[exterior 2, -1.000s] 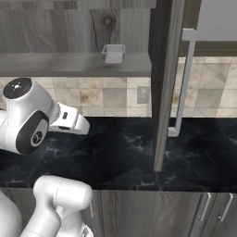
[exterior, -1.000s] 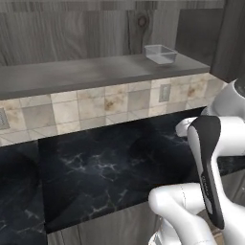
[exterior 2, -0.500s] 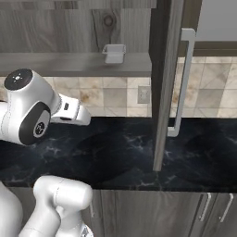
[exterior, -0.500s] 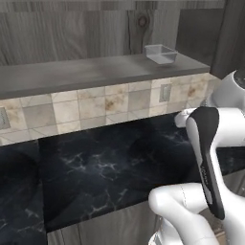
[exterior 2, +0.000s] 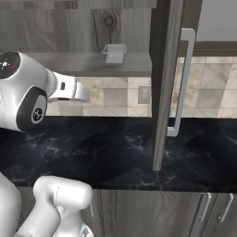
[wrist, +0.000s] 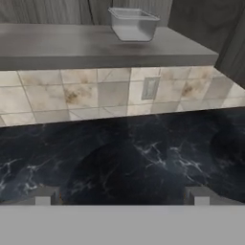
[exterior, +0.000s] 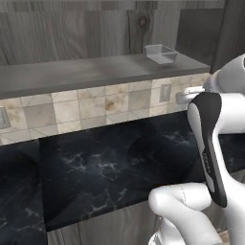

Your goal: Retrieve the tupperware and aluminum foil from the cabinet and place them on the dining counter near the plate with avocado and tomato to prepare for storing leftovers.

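Above, a small clear greyish plastic tupperware (wrist: 133, 24) stands on the flat grey cabinet shelf (wrist: 72, 48); below, the gripper (wrist: 122, 196) hovers with jaws wide open over the black marble surface (wrist: 119, 162).

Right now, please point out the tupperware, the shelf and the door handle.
tupperware (wrist: 133, 25), hand view, on its clear front wall.
shelf (exterior: 86, 72), left base view, on its bare grey top.
door handle (exterior 2: 181, 83), right base view, on its long vertical bar.

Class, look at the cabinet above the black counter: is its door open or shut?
Open. The cabinet door stands swung out edge-on, exposing the grey shelf with the tupperware on it.
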